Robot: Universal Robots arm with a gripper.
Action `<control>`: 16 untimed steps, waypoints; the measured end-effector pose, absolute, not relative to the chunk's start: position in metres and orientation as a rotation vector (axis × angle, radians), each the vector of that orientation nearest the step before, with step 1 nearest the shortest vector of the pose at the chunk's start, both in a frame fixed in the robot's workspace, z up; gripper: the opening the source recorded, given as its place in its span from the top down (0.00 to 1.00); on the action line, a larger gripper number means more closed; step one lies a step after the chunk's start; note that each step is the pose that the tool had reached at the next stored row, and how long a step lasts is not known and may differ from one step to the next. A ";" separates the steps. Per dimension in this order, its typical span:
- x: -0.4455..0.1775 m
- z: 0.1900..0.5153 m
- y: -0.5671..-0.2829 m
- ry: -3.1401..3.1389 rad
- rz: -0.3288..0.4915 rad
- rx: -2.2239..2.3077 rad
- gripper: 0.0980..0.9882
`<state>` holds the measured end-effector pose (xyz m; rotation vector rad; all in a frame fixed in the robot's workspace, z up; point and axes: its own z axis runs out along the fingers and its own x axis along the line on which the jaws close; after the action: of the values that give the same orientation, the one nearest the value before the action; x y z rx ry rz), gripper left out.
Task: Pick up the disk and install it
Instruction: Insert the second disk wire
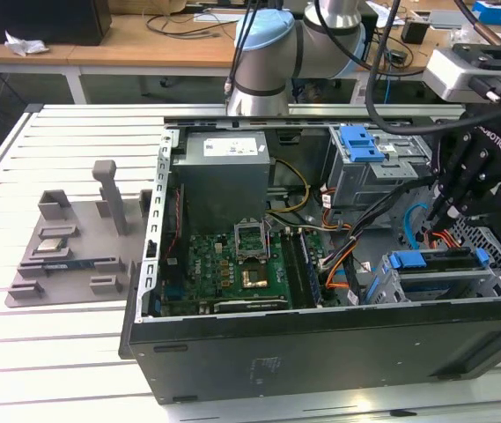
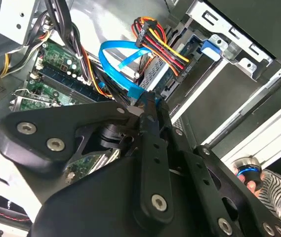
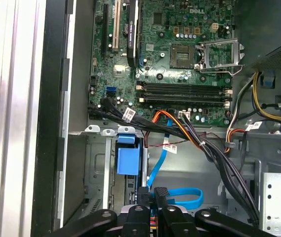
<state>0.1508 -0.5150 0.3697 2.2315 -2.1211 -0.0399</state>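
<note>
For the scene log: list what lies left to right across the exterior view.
Grey parts tray → green motherboard → orange and black cable bundle → disk in its bay → gripper above it.

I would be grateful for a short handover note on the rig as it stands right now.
Gripper: nearly shut, probably holding a cable, tips down inside the case beside the blue cable.
Disk: in its blue carrier, lying in the lower drive cage just below the gripper.
Done: disk appears placed in the cage.
Left: whether it is fully seated cannot be told from these views.
</note>
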 end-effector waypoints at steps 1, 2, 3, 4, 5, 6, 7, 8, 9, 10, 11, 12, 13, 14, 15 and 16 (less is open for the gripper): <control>0.151 0.370 -0.515 -2.121 -0.040 2.232 0.93; 0.151 0.369 -0.517 -2.121 -0.040 2.232 0.93; 0.151 0.370 -0.521 -2.121 -0.040 2.232 0.93; 0.151 0.369 -0.524 -2.121 -0.040 2.231 0.93; 0.151 0.368 -0.528 -2.121 -0.040 2.232 0.93; 0.151 0.365 -0.529 -2.121 -0.040 2.231 0.93; 0.151 0.363 -0.530 -2.121 -0.040 2.232 0.93; 0.152 0.361 -0.530 -2.121 -0.040 2.231 0.93; 0.153 0.359 -0.530 -2.121 -0.040 2.231 0.93; 0.154 0.357 -0.530 -2.120 -0.039 2.231 0.93; 0.154 0.356 -0.530 -2.120 -0.038 2.231 0.93; 0.155 0.355 -0.530 -2.120 -0.037 2.230 0.93; 0.156 0.355 -0.530 -2.119 -0.037 2.230 0.93; 0.156 0.354 -0.530 -2.119 -0.036 2.229 0.93; 0.158 0.352 -0.530 -2.118 -0.034 2.228 0.93; 0.159 0.351 -0.530 -2.118 -0.034 2.228 0.93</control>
<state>0.1586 -0.5301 0.3509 2.2281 -2.1181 -0.0335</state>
